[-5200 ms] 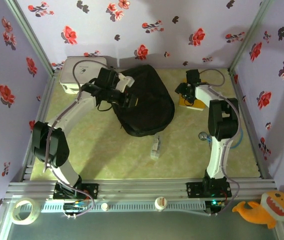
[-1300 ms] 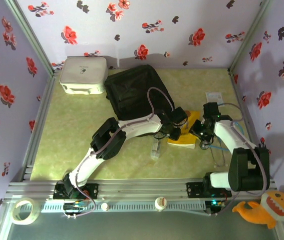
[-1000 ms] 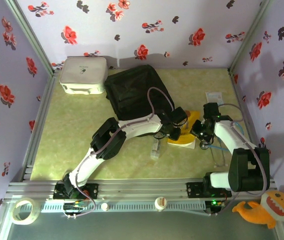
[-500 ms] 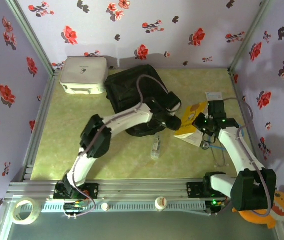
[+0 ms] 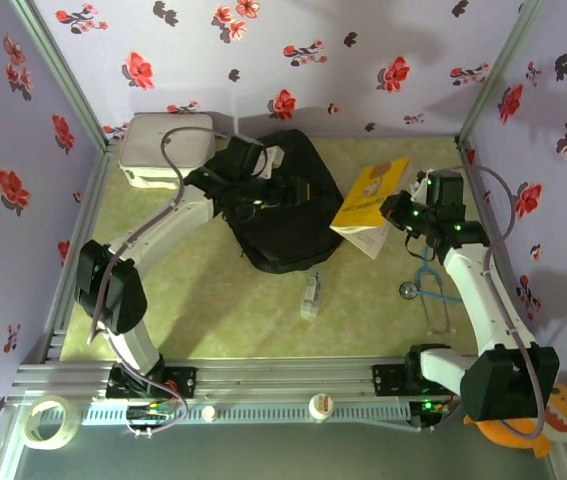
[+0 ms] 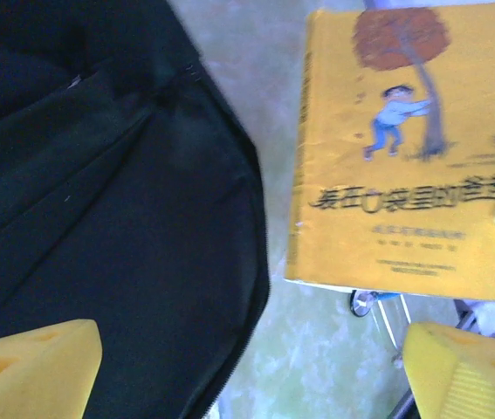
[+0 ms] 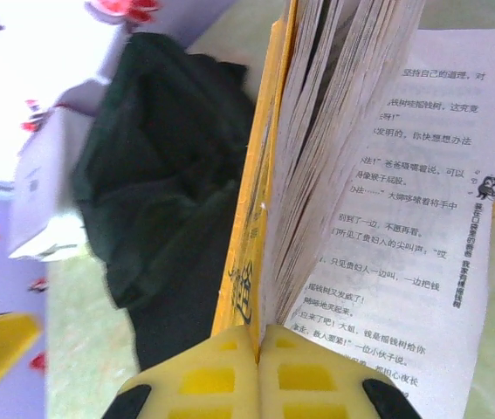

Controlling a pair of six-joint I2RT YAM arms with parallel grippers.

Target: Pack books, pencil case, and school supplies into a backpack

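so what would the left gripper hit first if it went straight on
Most likely the backpack edge, straight ahead of the left gripper; the yellow book sits off to one side. Depth is unclear.

The book is yellow with a blue-clad cartoon figure, the backpack black, the table mottled pale green, and the walls lilac with red flowers.

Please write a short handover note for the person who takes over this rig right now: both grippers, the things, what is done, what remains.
Left gripper: open, holding nothing, hovering over the backpack.
Right gripper: shut on the yellow book, lifted to the right of the backpack, pages fanning open.
Done: yellow book picked up.
Remaining: put the book into the backpack. The stethoscope and small packet lie on the table.
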